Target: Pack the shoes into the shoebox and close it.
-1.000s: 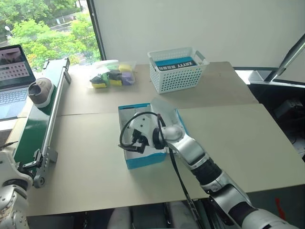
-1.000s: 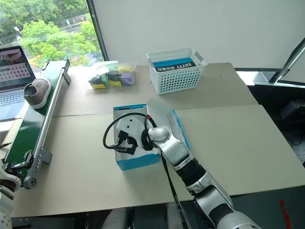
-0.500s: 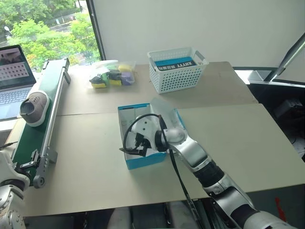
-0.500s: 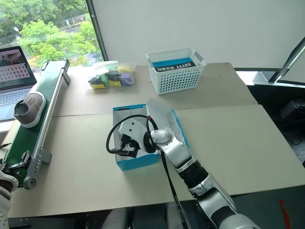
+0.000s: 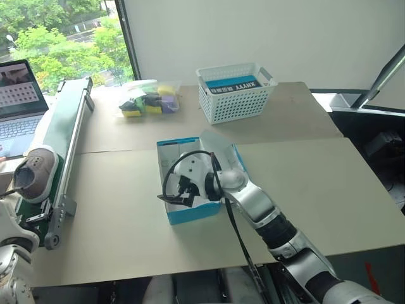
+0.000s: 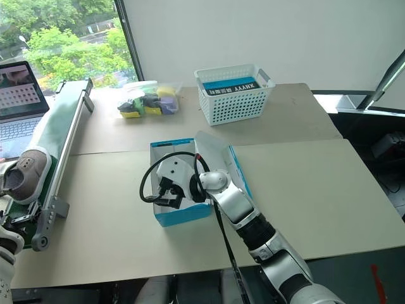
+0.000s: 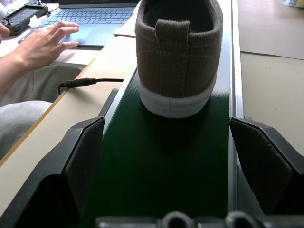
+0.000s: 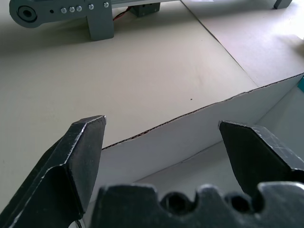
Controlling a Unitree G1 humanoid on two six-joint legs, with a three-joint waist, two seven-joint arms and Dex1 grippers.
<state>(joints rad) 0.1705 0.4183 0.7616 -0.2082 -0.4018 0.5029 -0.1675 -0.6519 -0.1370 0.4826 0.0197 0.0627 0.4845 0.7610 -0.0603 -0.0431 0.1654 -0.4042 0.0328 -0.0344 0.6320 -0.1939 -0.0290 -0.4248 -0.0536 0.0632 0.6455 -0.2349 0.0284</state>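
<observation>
I saw one shoe (image 7: 178, 57) on the green belt (image 7: 161, 161) of the conveyor at the left edge of the counter (image 5: 114, 215), near the belt's close end. In the left wrist view its heel faced my left tool (image 7: 178, 156), which sat low over the belt with both fingers (image 7: 83, 156) spread wide apart and holding nothing — the shoe stood just ahead of them, centred between them and not touching either. From the head views the shoe (image 5: 31, 174) lay toe away from me, grey-brown upper over a white sole.

The shoebox (image 5: 190, 212) sat open in the middle of the counter, blue outside and white inside, its lid (image 5: 218, 149) tipped back on the far right side. My right tool (image 6: 166, 190) reached into the box from the right, over its near end. In the right wrist view its fingers (image 8: 83, 152) stood fully apart, empty, with the box's white left wall (image 8: 190, 137) just beyond them and bare counter past that. I could make out no shoe in the part of the box left uncovered by the arm.

Further back stood a white basket (image 5: 235, 95) and a bag of coloured items (image 5: 149, 100). Beside the conveyor a person's hand (image 7: 45, 42) rested on a laptop (image 5: 19, 107) — well apart from the shoe.
</observation>
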